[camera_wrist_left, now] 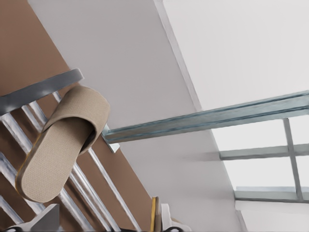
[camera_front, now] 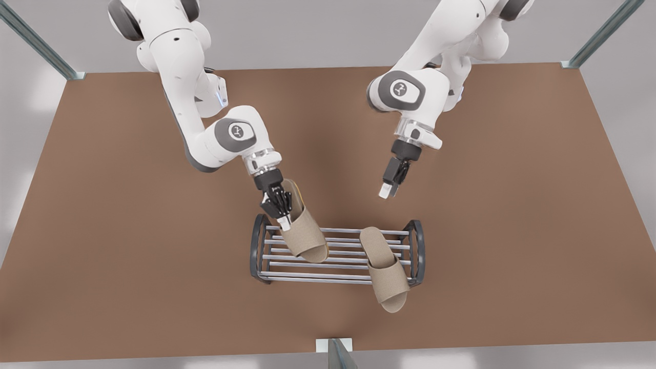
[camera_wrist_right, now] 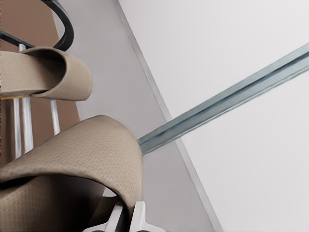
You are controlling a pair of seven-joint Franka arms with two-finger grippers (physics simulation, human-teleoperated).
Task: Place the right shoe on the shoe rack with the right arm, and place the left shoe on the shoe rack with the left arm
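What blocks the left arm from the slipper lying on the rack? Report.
Nothing, so probably yes: the left gripper hovers open close by that slipper on the shoe rack, with the path bare. The right gripper, shut on the other slipper, is off to one side.

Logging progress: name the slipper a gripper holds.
The slipper at the front view's left, tilted in the right gripper over the shoe rack. The other slipper lies free on it, apart from the open left gripper.
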